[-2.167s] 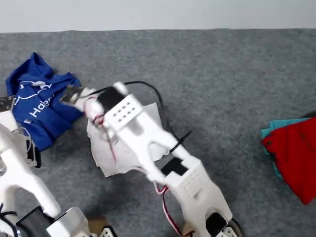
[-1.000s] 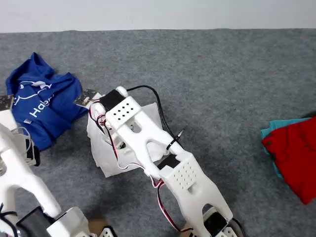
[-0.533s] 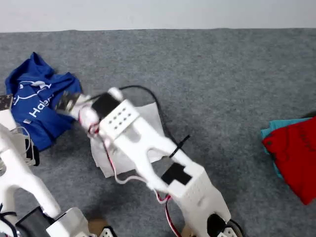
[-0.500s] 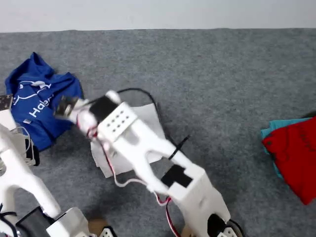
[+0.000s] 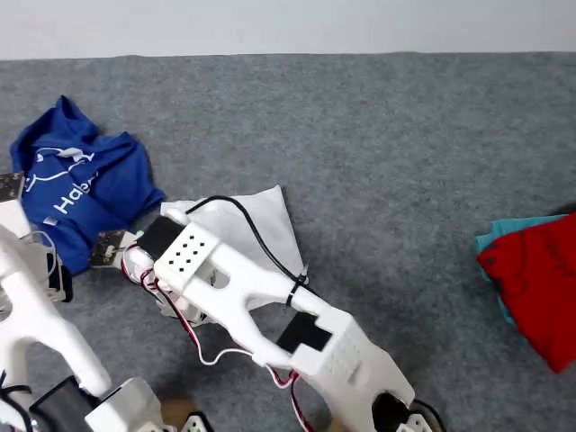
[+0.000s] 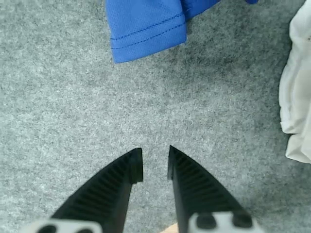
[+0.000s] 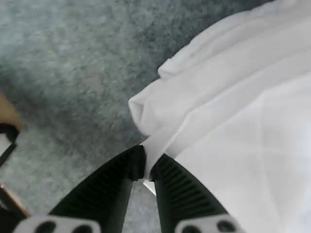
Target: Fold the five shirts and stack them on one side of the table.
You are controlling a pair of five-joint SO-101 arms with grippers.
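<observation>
Where its jaws meet, right gripper (image 7: 147, 167) pinches white shirt (image 7: 233, 121) edge | left gripper (image 6: 155, 164) narrowly parted, empty, above table (image 6: 58, 97).

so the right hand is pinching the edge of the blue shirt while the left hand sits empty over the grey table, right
Not quite. The right hand is pinching the edge of the white shirt, not the blue shirt; the right wrist view shows it. The rest holds: the left hand sits empty over the grey table.
</observation>
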